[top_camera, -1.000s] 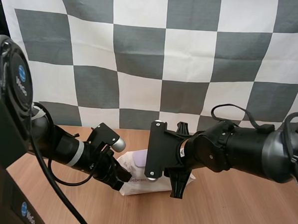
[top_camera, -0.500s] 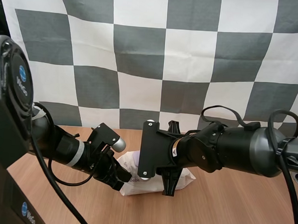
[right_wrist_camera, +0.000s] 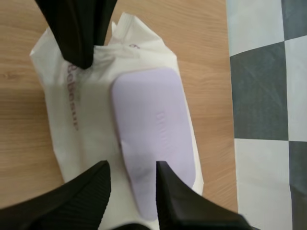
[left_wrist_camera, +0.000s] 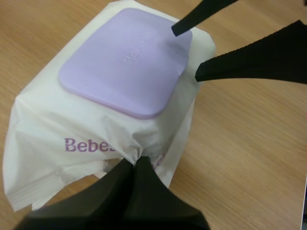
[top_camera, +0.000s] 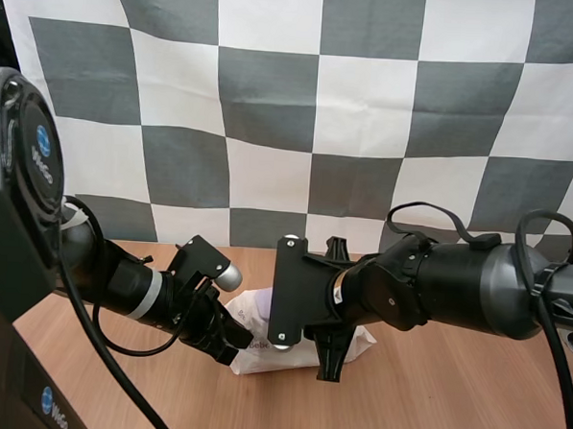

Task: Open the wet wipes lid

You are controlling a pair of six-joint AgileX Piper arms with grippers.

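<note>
Plainly, the coming move turns on our right end effector (right_wrist_camera: 132, 168) and the lilac lid (right_wrist_camera: 151, 129). The lid's long axis runs straight away from that end effector, so its near short end lies right under the tips. The two fingers stand apart and hold nothing. One tip hangs over the lid and the other over the white wrapper (right_wrist_camera: 91, 124) just beside the lid's long edge; we cannot tell whether either touches.

The pack of wet wipes (left_wrist_camera: 43, 120) lies flat on the wooden tabletop (left_wrist_camera: 249, 143) between our two arms. Our left end effector (left_wrist_camera: 135, 162) is closed tight on a gathered fold of wrapper on the printed flank, so we judge it the anchor and the right arm the nearer one for the lid. The lid sits flush and closed, smooth, with rounded corners and embossed lettering. The soft wrapper creases where it is pinched.
</note>
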